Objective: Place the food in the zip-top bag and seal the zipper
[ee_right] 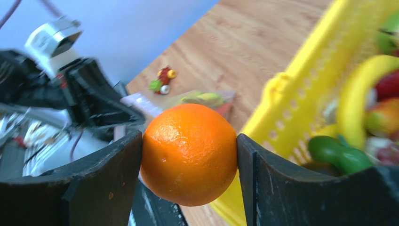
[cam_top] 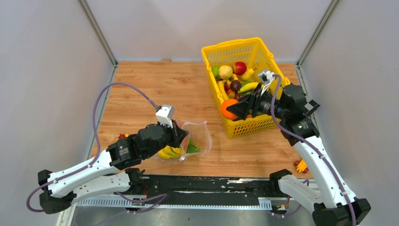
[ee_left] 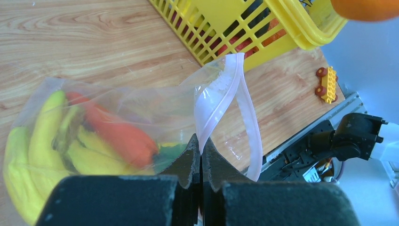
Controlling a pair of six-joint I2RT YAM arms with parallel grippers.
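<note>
Basket (cam_top: 214,54): yellow, full of fruit, just beside the right gripper (ee_right: 189,141).
Zip-top bag (cam_top: 200,134): ahead of the left gripper (ee_left: 201,149), bananas (ee_left: 42,141) inside, mouth gaping.
Right gripper: clamped on the orange (cam_top: 228,110).
Left gripper: pressed together, pinching the zipper (ee_left: 214,106).
</note>
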